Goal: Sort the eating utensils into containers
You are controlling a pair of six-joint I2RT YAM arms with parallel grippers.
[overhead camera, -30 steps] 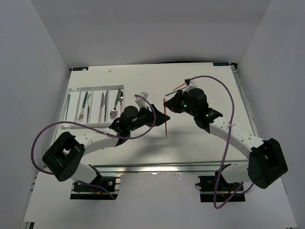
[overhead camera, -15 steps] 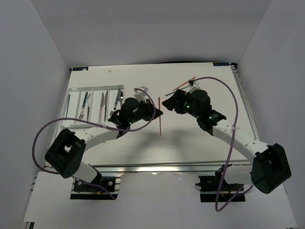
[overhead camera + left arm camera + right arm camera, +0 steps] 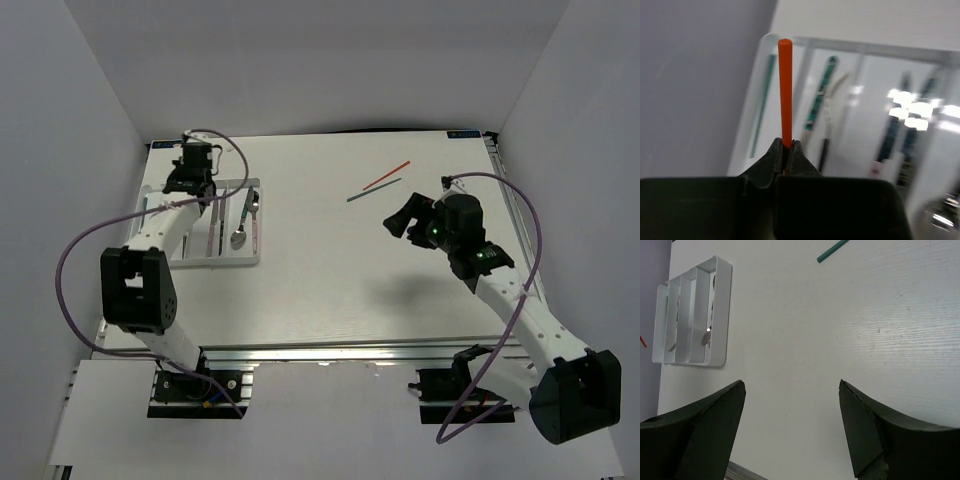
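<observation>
I log: left gripper (image 3: 785, 148) clamped on red chopstick (image 3: 785, 90) over tray (image 3: 726, 315), ten o'clock; right gripper (image 3: 790, 390) spread apart, three o'clock.

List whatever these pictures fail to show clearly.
Left wrist view: the utensils in the tray are blurred; their kinds are unclear.
Left wrist view: the red chopstick's lower end is hidden inside the left hand.
Top view: the left arm covers the tray's left slots.
Right wrist view: the teal chopstick is cut off by the top edge; the tray's walls hide most contents.
</observation>
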